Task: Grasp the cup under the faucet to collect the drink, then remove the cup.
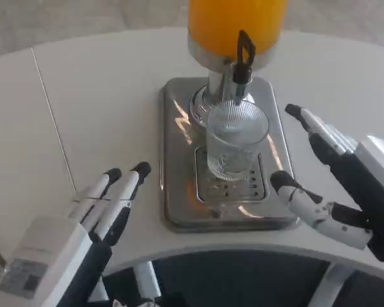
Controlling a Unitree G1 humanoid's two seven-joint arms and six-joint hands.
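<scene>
Standing on drip tray [179, 160] under faucet [242, 64], cup [233, 141], just left of right hand [336, 185] fingers [301, 198], spread, holding nothing. Left hand [83, 224] fingers [118, 192] straight, spread, empty, above worktop [96, 109], left of tray.

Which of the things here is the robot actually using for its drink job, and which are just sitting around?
For the job:
cup, standing on the drip tray
faucet
orange drink tank
drip tray
right hand, fingers apart beside the cup
left hand, holding nothing

Just there:
white table
</scene>
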